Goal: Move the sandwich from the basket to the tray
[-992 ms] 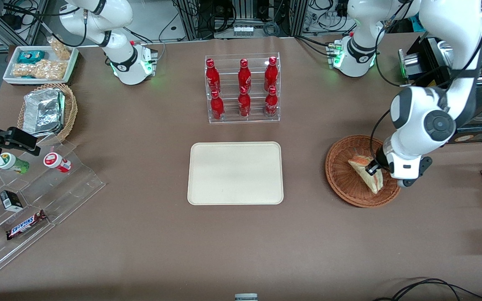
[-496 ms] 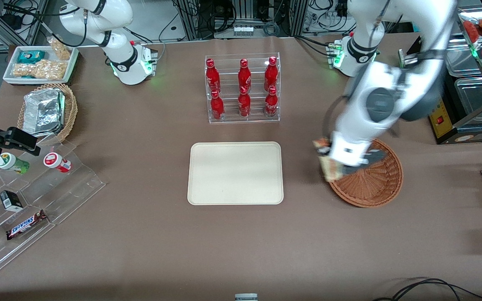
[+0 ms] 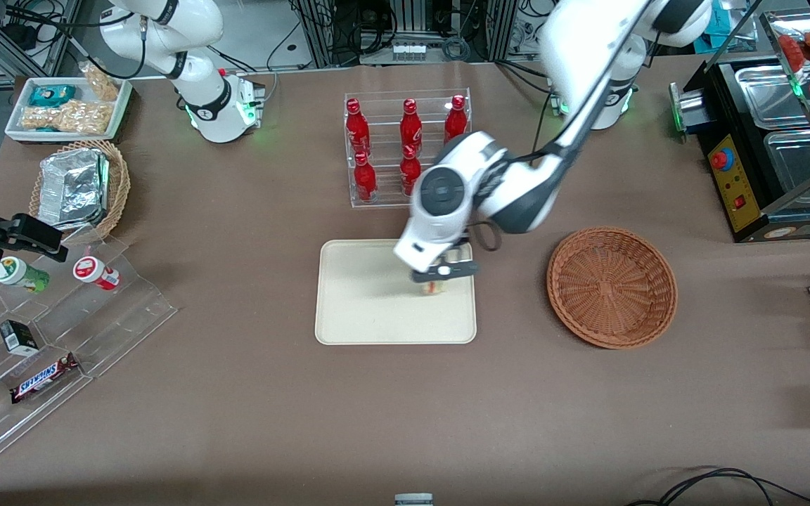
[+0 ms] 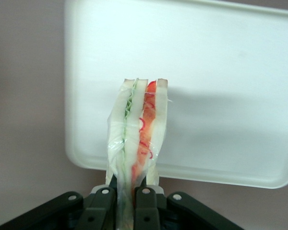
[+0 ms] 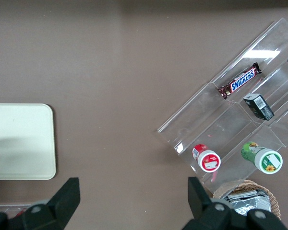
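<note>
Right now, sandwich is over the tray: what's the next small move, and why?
Probably lower straight down, then release. The gripper hangs over the tray at its edge nearest the basket, jaws shut on the sandwich, which looks clear of the tray surface. The basket is already empty, so only the set-down seems left.

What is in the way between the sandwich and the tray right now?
Nothing visible. The gripper is shut on the sandwich and holds it right above the tray, whose surface below shows bare in the wrist view. The basket it came from sits off toward the working arm's end.
</note>
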Tool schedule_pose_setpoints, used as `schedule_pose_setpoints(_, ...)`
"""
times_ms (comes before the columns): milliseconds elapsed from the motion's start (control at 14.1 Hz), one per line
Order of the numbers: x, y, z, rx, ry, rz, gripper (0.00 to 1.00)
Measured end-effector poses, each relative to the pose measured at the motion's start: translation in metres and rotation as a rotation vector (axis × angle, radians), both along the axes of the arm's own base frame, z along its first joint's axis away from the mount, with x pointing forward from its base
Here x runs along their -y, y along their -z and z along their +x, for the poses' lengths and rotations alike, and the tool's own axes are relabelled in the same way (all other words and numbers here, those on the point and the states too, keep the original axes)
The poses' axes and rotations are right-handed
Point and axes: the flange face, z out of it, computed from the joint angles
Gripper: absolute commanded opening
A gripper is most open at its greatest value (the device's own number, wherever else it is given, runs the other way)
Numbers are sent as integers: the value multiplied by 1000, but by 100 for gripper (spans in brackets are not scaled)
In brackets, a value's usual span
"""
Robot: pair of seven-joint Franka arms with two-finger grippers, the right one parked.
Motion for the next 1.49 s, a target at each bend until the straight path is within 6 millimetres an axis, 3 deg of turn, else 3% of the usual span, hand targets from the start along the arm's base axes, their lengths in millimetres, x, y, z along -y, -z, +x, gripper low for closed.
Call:
schedule_pose_setpoints(142, 29, 25, -4, 27, 34, -13, 49)
schedule_pose_setpoints(213, 38, 36, -5, 42, 46, -14, 54)
schedule_pose_setpoints(283, 43, 43, -4, 46, 50, -14, 57)
schedule_pose_setpoints(425, 46, 48, 0, 49, 50, -16, 73)
schedule_pose_setpoints(567, 46, 46, 3, 57, 48, -17, 100)
schedule_pose_setpoints(780, 34, 30, 18, 77, 19, 22, 100)
schedule_pose_setpoints(921, 19, -6, 30, 84, -11, 57, 100)
schedule_pose_setpoints(1134, -18, -93, 39, 104, -48, 95, 100)
schedule_pose_setpoints(1276, -64, -143, 46, 70, -58, 91, 100)
schedule_pose_setpoints(1488, -161, -206, 49, -30, -61, 119, 100)
